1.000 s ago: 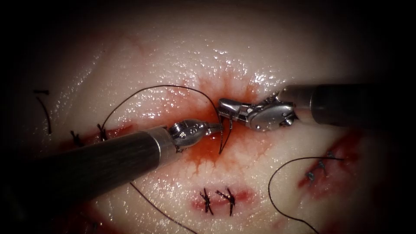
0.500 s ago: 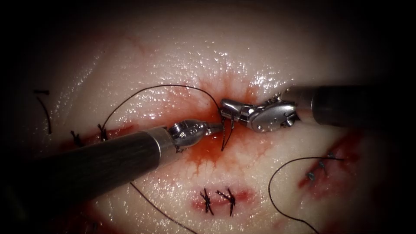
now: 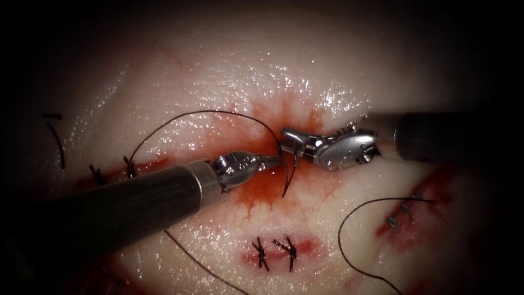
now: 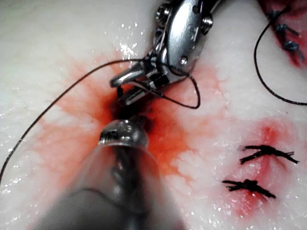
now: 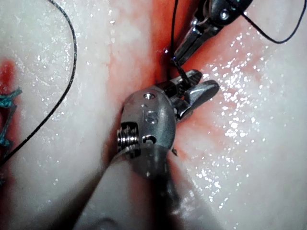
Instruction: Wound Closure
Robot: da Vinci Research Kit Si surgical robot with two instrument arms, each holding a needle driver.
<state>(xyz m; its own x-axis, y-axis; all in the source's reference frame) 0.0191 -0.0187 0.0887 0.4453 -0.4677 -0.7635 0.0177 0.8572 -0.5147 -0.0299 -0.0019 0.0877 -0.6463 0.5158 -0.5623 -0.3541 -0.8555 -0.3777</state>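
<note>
At the far left a cut end of thread (image 3: 54, 139) lay loose on the tissue (image 3: 180, 82). Two dark stitches (image 3: 112, 170) crossed the left part of the cut. The left tool (image 3: 273, 160) came in from the near left, its jaws pressed together at the red-stained middle of the cut (image 3: 262, 169); whether they pinched anything could not be told. The thread (image 3: 207, 112) arched from the stitches over to the tools, a dark loop hanging toward the near side. The right tool's jaws stood apart, with the thread looped around them. Nearer the viewer sat two finished stitches (image 3: 274, 252).
</note>
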